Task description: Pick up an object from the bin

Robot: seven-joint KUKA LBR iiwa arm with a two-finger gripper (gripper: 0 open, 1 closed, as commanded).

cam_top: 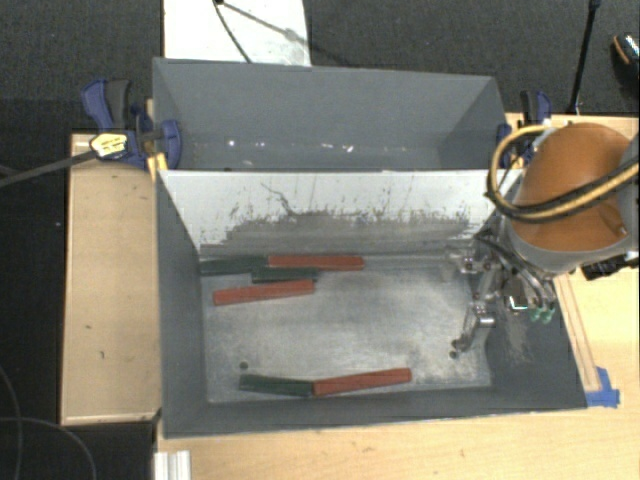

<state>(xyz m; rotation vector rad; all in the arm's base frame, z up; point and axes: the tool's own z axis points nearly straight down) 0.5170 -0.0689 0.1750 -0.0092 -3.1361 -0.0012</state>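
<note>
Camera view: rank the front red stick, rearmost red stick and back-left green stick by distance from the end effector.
From the end effector:
1. front red stick, bin's front.
2. rearmost red stick, back wall.
3. back-left green stick, far left.

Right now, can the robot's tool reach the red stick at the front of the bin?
Probably yes. The tool hangs to the right of the red stick, with bare bin floor between them; the green stick lies at its far left end.

The end effector [465, 340] hangs near the right wall of the grey bin [330, 108], at four o'clock. At ten o'clock lie red and green sticks [265, 291]. A red-and-green pair [360, 380] lies at six.
</note>
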